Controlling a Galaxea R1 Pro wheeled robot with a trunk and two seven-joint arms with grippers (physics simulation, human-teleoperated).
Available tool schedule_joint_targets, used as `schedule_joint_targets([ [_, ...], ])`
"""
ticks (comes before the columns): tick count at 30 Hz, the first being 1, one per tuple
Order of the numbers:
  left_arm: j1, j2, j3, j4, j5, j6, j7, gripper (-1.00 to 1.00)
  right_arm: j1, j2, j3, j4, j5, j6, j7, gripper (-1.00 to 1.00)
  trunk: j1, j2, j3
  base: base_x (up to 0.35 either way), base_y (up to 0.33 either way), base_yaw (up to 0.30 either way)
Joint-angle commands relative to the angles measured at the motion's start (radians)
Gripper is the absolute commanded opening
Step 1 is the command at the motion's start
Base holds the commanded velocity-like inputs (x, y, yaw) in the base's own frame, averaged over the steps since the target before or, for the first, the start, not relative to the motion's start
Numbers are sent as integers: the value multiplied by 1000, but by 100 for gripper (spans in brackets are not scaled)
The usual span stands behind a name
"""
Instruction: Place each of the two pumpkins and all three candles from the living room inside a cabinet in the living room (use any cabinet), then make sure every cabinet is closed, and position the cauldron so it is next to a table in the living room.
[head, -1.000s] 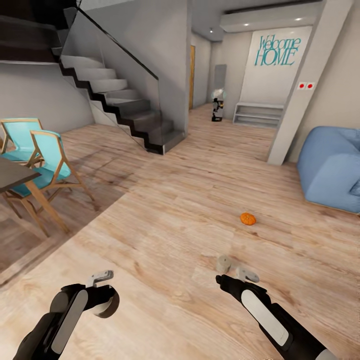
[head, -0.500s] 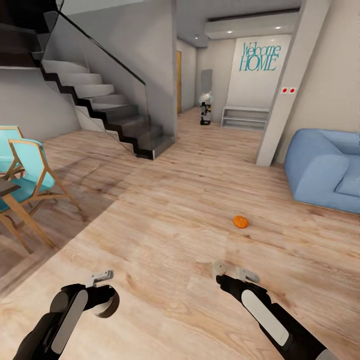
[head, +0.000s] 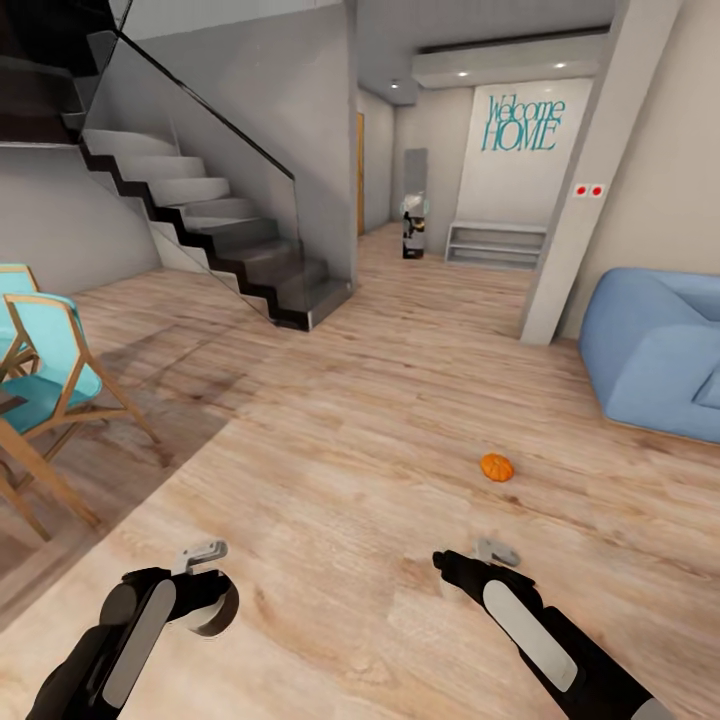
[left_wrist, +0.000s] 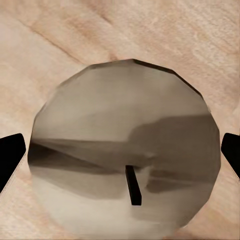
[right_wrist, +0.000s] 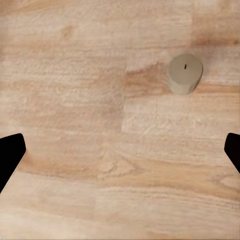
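Pale wood planks cover the floor (head: 330, 470) across the open room. A small round orange ribbed pumpkin (head: 496, 467) sits on the boards ahead and to the right, well apart from both arms and near the blue upholstered sofa (head: 655, 350).

The left hand (head: 205, 590) hangs low over the floor, pinching a stubby pale grey-white candle (left_wrist: 125, 155) between its dark fingertips (left_wrist: 10, 157); in the left wrist view the candle's flat round top with its short black wick faces the camera, a fingertip at each side.

The right hand (head: 478, 557) is held over bare planks. In the right wrist view its two dark fingertips (right_wrist: 10, 155) are spread wide with nothing between them, and a second small grey-white candle (right_wrist: 184, 73) stands upright on the floor beyond them, apart from either fingertip.

At the left stand light-wood chairs with turquoise seats (head: 45, 370). Behind them a grey staircase with a glass balustrade (head: 215, 220) climbs leftward. Down the hallway, a white wall carries teal "Welcome HOME" lettering (head: 523, 122) above a low grey shelf (head: 497, 244).
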Motion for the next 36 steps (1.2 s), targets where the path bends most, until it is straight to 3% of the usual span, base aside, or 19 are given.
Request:
schedule_joint_targets([
  [1,-1,0,-1,-1,10,3,9,-100,-1,-1,3,-2,-5,2,-7,100,1,0,-1,323,96,9],
  [19,-1,0,-1,-2,10,3,9,-100,-1,-1,3,5,-5,2,-6,100,1,0,-1,324,66,-34],
  [36,-1,0,-1,-2,10,3,9,-100,-1,-1,3,5,-5,2,-6,100,1,0,-2,293,-95,-61],
])
